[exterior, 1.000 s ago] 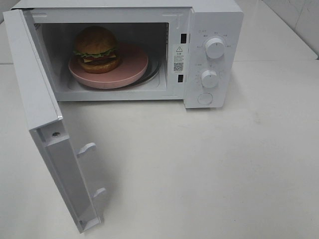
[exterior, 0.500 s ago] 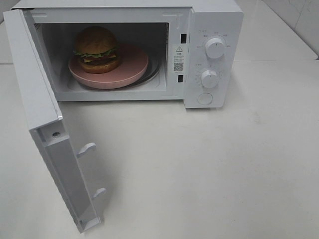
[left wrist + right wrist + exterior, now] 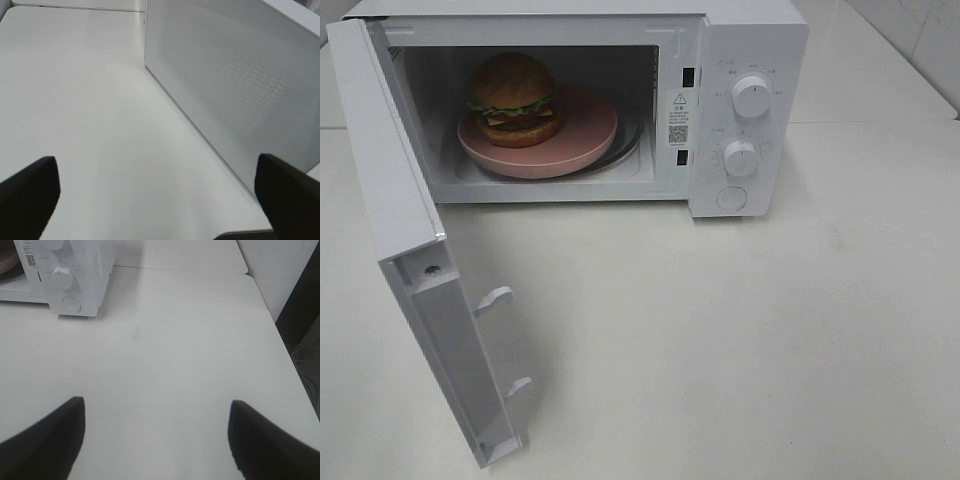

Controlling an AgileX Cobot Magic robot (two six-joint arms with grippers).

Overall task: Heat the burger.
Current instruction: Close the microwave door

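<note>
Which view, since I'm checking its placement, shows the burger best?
Exterior high: the burger sits in full view on the pink plate inside the open microwave. Neither wrist view shows it.

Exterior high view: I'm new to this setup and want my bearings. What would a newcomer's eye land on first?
The burger stands out, sitting on the left part of a pink plate inside the white microwave. Its door hangs wide open on the left, swung toward the camera. An upper knob and a lower knob sit on the right-hand panel.
</note>
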